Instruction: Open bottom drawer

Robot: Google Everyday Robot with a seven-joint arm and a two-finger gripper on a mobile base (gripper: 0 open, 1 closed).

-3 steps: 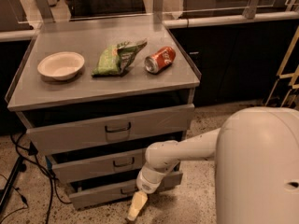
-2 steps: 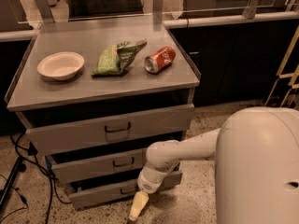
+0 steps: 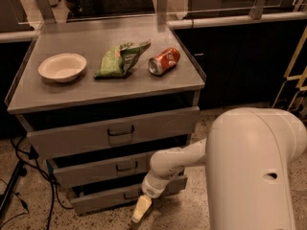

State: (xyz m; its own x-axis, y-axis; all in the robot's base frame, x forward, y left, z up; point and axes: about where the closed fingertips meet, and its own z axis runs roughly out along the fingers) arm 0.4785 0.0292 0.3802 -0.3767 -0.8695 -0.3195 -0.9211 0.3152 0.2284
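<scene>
A large item in my view is the robot's white arm (image 3: pixel 254 171). Its housing fills the lower right, and a slimmer forearm reaches left and down towards the foot of the cabinet.

The grey metal cabinet (image 3: pixel 115 92) stands centre-left on a speckled floor (image 3: pixel 192 212). It has a flat rimmed top and three drawers stacked below. The top drawer (image 3: pixel 72 140) has the tallest front and the middle drawer (image 3: pixel 91 171) a shorter one. The bottom drawer (image 3: pixel 100 201) is the lowest and narrowest, sitting just above the floor. A dark gap shows above each front. The arm's wrist covers part of the right half of the bottom front.

On the cabinet top, from left to right, I see a white bowl (image 3: pixel 62 67), a green bag (image 3: pixel 120 59) and a red can (image 3: pixel 164 61) lying on its side. Dark cables (image 3: pixel 29 176) trail on the floor at the left.

The gripper (image 3: pixel 137 211) is pale yellow and points down to the left. It hangs in front of the bottom drawer's lower edge, just below the small loop handle (image 3: pixel 130 194). It is open, but I cannot tell whether it touches the handle.
</scene>
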